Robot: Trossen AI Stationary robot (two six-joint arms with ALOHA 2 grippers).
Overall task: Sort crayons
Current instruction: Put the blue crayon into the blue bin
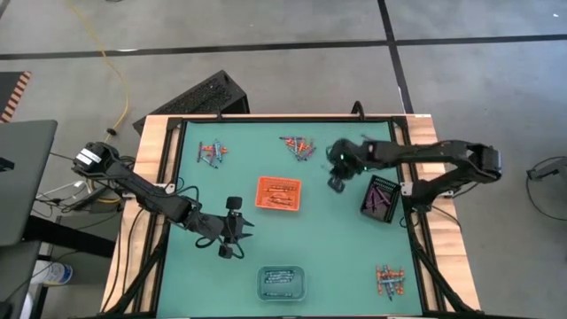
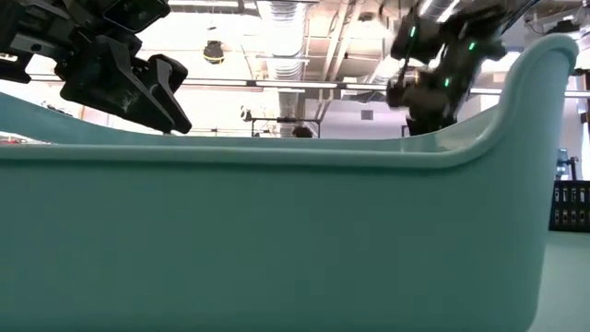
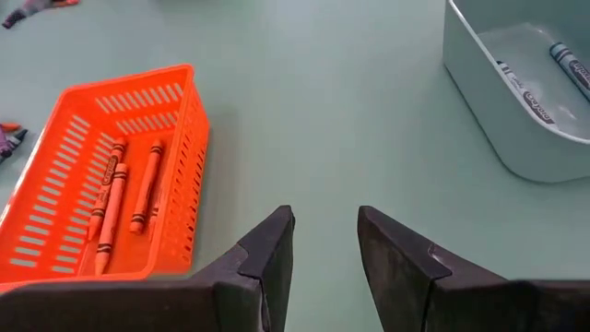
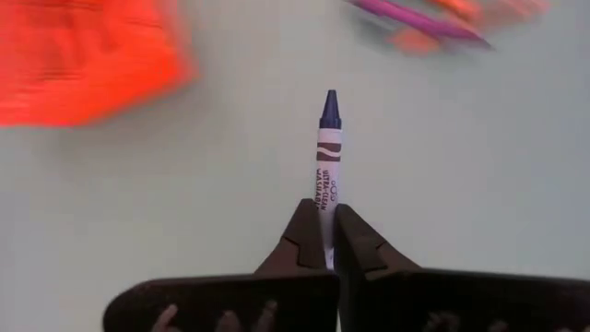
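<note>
Clamped tight in the right gripper [image 4: 328, 242]: one blue crayon [image 4: 328, 152], white paper wrapper with dark wavy bands and print, pointed navy tip sticking straight out past the fingertips. Held above the green table [image 1: 337, 257], just right of the orange tray [image 1: 279, 193] and near the far-middle pile of crayons [image 1: 299, 145]; in the high view that gripper [image 1: 337, 183] sits between the orange tray and the black tray [image 1: 381, 197].

Hovering near the table's left-near part, left gripper [image 3: 324, 242]: fingers parted a moderate way, nothing between them, bare green surface showing in the gap. Seen from above at [image 1: 232, 229].

Orange tray: slotted plastic basket, holding a few orange-red crayons [image 3: 112, 198] lying roughly parallel, each with a dark-banded wrapper. Teal tray [image 1: 282, 283] at the near middle: pale, rounded corners, with blue-grey crayons [image 3: 525, 92] on its floor. Black tray at the right: thin purple-magenta sticks inside, too small to count.

Loose heaps elsewhere on the table: a mixed cluster at the far left [image 1: 213, 152], another at the far middle, a third at the near right corner [image 1: 390, 281], all tiny sticks in orange-red, blue-grey and purple tones, tangled across each other.

Low view mostly filled by the teal tray's wall [image 2: 277, 240], both arms dark above it.
</note>
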